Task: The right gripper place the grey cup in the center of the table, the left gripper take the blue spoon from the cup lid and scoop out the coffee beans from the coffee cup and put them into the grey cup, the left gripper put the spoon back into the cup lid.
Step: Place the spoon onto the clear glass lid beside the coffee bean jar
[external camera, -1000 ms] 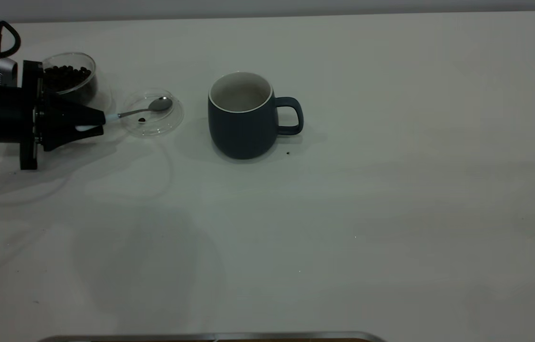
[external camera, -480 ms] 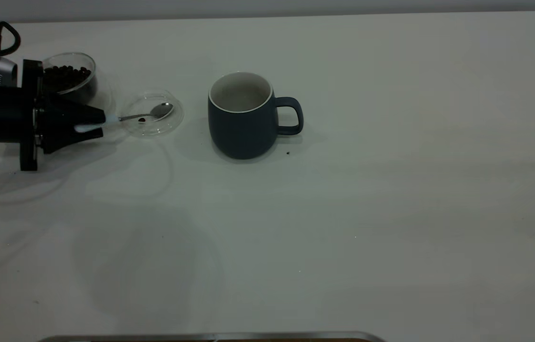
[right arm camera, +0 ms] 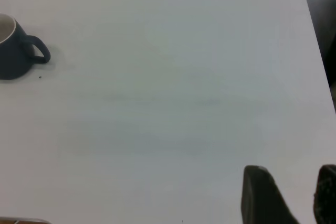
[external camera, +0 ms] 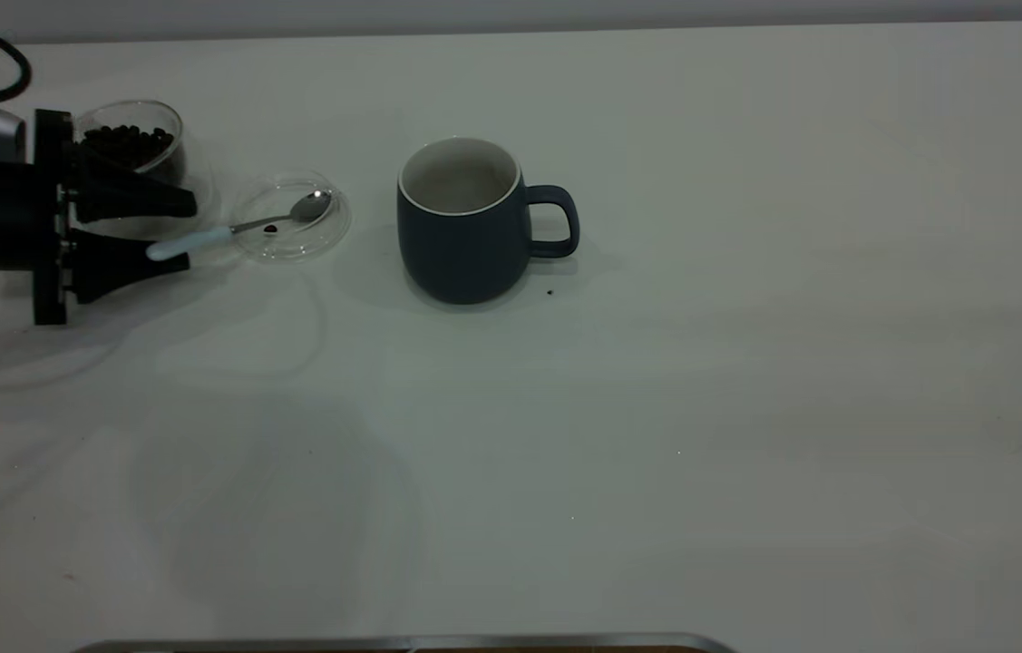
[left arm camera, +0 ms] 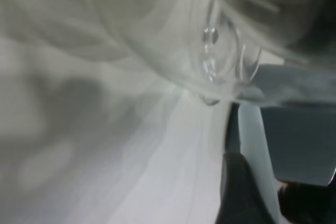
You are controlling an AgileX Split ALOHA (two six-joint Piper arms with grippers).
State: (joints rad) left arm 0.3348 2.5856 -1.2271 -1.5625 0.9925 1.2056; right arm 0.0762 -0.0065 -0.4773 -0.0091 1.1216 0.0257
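The white bench (external camera: 746, 408) is wide and mostly bare. At its far left, the left hand (external camera: 180, 231) lies low over the bench with its two black fingers apart. Behind it stands the coffee cup (external camera: 131, 150), made of clear glass, with dark coffee beans (external camera: 125, 145) heaped inside. The blue spoon (external camera: 229, 229) lies free between the open fingers. Its pale handle points toward the left hand, and its shiny bowl rests in the cup lid (external camera: 291, 218), next to one stray bean. Further right, near the middle of the bench, stands the grey cup (external camera: 465, 222), dark outside and white inside, with its handle turned away from the lid. I cannot see any beans in it, but the view inside is poor. The right hand (right arm camera: 291, 195) shows only in its own wrist view, far from the cup, fingers apart.

The cup is placed and the spoon is back on the lid, so the job looks about finished.
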